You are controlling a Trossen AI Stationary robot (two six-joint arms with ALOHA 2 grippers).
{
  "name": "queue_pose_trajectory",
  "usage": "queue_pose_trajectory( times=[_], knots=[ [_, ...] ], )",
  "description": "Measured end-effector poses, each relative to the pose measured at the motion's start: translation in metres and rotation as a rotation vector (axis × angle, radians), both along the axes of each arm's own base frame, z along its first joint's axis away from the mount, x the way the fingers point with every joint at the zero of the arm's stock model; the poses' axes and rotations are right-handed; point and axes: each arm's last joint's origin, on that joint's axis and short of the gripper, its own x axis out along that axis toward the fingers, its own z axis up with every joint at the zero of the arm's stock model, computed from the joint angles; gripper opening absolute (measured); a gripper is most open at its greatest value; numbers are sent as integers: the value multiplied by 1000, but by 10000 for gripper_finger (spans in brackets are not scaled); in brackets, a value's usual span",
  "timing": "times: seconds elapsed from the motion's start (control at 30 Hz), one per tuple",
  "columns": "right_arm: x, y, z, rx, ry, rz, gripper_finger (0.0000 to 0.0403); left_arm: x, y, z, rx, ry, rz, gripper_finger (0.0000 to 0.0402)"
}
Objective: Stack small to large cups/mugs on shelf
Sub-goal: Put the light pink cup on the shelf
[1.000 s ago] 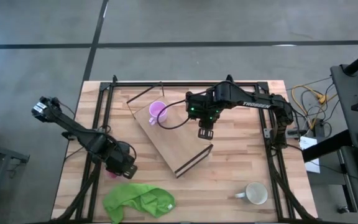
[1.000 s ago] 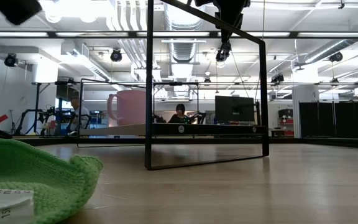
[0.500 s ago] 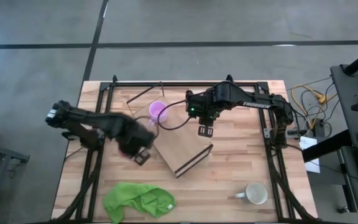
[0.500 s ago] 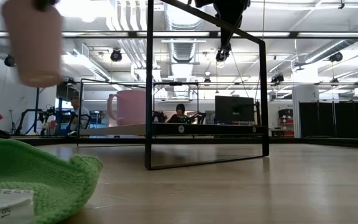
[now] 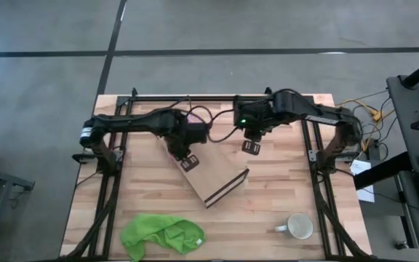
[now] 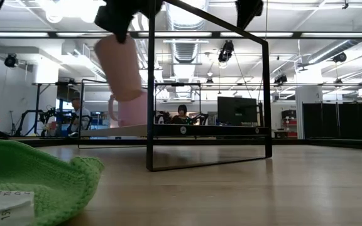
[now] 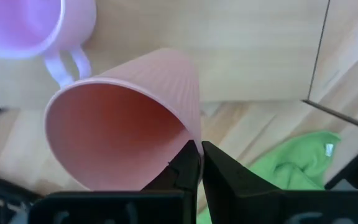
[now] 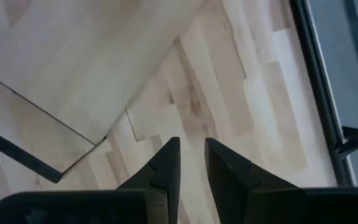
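Centre-left in the high view, the left gripper (image 5: pixel 188 161) pinches the rim of a ribbed pink-red plastic cup (image 7: pixel 129 118), tilted above the light-wood shelf board (image 5: pixel 217 171) near the light purple handled mug (image 7: pixel 27 28). The right gripper (image 8: pixel 191 163) hovers upper-centre, jaws narrow, empty. The white mug (image 5: pixel 299 226) sits lower right.

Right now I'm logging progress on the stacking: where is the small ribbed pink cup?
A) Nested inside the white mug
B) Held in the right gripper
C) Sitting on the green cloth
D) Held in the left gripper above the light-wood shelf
D: the left gripper pinches the rim of the small ribbed pink cup, tilted in the air above the light-wood shelf, near the light purple handled mug.
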Motion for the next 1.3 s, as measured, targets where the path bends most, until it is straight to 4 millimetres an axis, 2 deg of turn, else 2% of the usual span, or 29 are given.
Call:
queue_pose_trajectory(
  times=[0.3, 0.6, 0.97, 1.3],
  knots=[
    [-46, 3, -12, 41, -91, -135, 68, 35, 11, -11, 20, 1, -100, 0],
    [-90, 5, -18, 82, -159, -280, 68, 55, 13, -30, 19, 43, -149, 0],
    [-107, 6, -6, 94, -327, -286, 68, 58, 14, -33, 18, 42, -144, 0],
    [-107, 6, -5, 94, -333, -284, 68, 62, 14, -41, 19, 26, -138, 0]
  ],
)
